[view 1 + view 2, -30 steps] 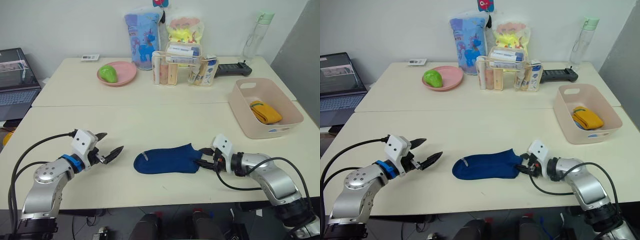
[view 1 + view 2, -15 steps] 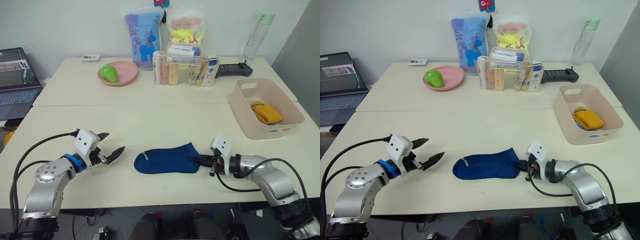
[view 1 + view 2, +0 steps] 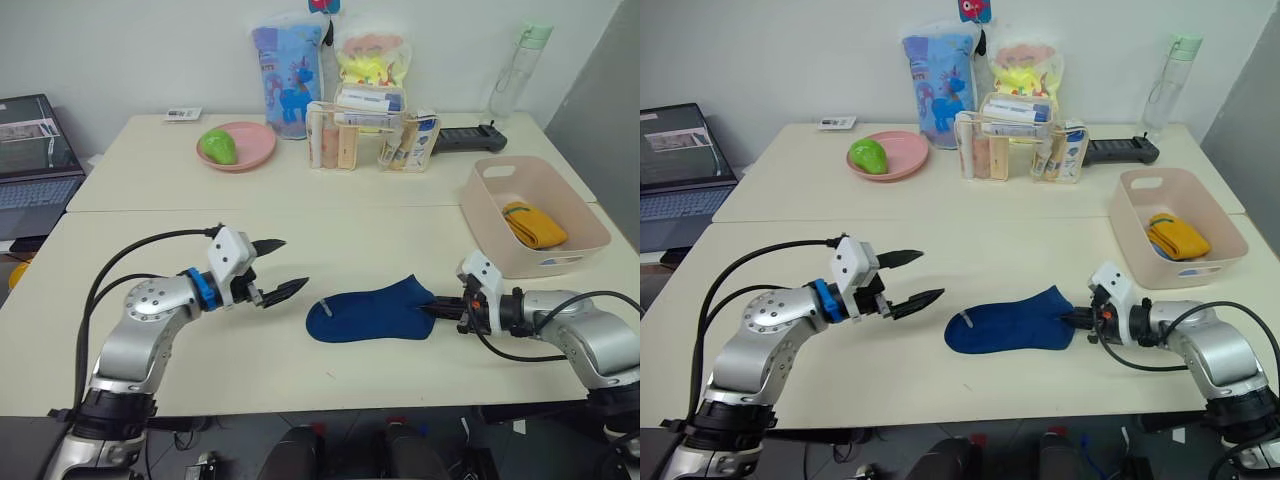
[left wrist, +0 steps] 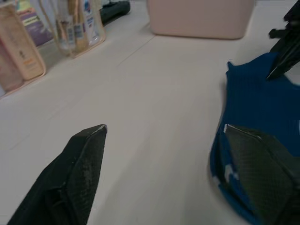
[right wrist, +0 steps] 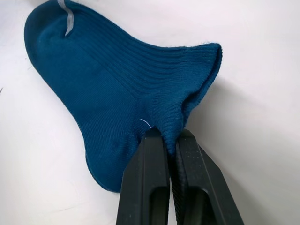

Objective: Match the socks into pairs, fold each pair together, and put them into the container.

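Note:
A navy blue sock lies flat on the near table, toe end toward my left. My right gripper is shut on its cuff edge; the wrist view shows the fingers pinching the knit. Just left of the toe and a little above the table, my left gripper is open and holds nothing. In the left wrist view the sock sits beside one fingertip. The pale pink container stands at the right with a folded mustard yellow pair inside.
On the far table stand a pink plate with a green object, a clear organiser box of tubes, two printed bags and a bottle. A black handset lies near the container. A laptop sits at the left.
My right gripper has dragged the navy sock to the right by its cuff. My left arm has swung right and stays open near the sock's toe.

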